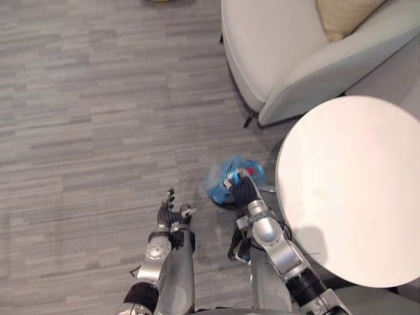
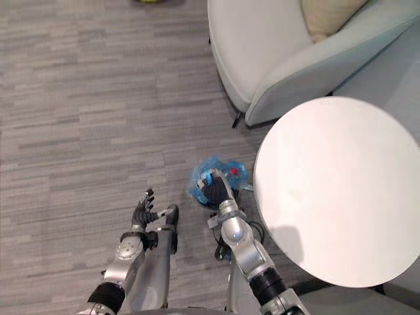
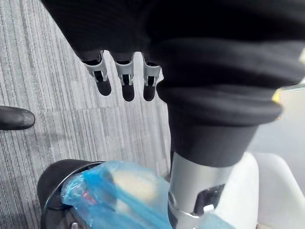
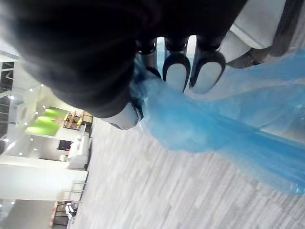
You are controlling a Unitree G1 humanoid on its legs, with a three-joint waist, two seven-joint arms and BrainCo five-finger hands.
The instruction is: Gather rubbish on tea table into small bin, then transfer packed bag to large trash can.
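Gripping the one blue bag (image 1: pixel 222 178), the right hand (image 1: pixel 244 191) is curling its fingers (image 4: pixel 202 71) into the bunched plastic at the bag's top. The bag is sitting in the single small black bin (image 3: pixel 56 175) on the floor (image 1: pixel 98 131), just beside the one round white tea table (image 1: pixel 354 190). Something pale and something red are showing through the plastic, too unclear to identify. The left hand (image 1: pixel 168 214) is hanging over the floor, fingers straight, holding nothing. One pale armchair (image 1: pixel 282 52) is carrying one cushion (image 1: pixel 344 14).
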